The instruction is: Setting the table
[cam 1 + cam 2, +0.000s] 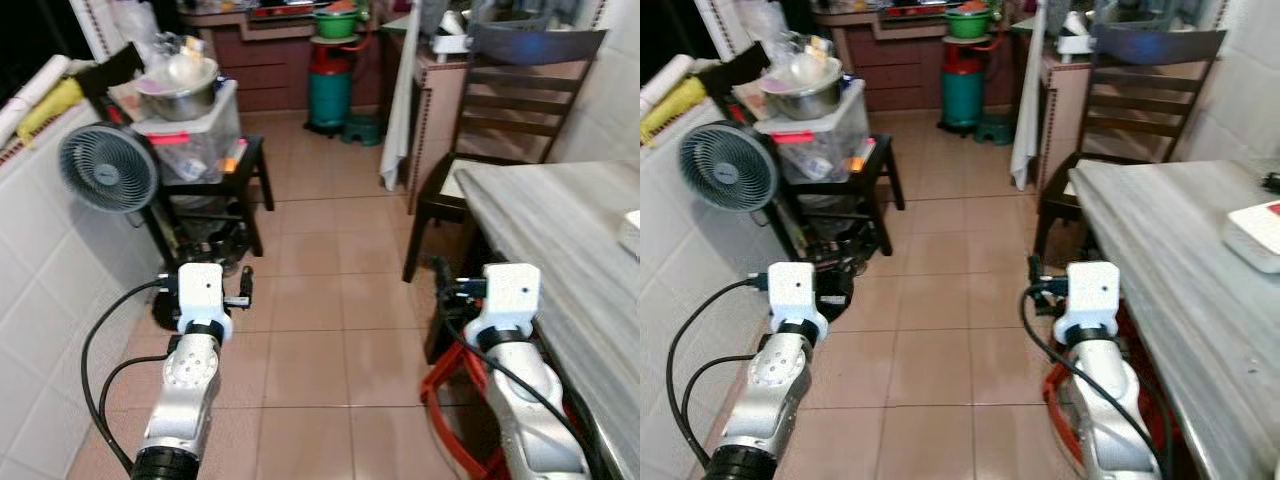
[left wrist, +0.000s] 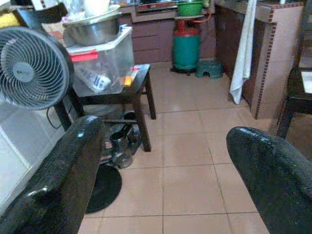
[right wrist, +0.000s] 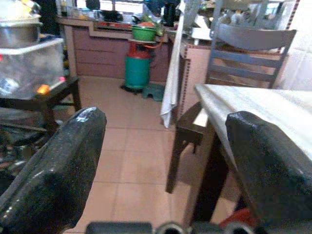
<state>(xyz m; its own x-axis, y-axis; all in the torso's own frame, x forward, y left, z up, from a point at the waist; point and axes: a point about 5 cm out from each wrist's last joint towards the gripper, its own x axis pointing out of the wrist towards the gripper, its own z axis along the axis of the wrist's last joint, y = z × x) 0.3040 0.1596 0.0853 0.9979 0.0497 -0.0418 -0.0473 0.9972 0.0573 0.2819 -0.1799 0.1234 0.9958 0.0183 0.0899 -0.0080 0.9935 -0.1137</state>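
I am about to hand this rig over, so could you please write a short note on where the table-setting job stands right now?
Left gripper: open, holding nothing, raised over the tiled floor beside the small black side table.
Right gripper: open, holding nothing, by the left edge of the dining table.
Things: the dining table runs along the robot's right with a dark chair at its far end; a white box with a red patch lies on it.
Done: nothing laid that can be seen.
Left: likely fetching the tableware and setting it out.
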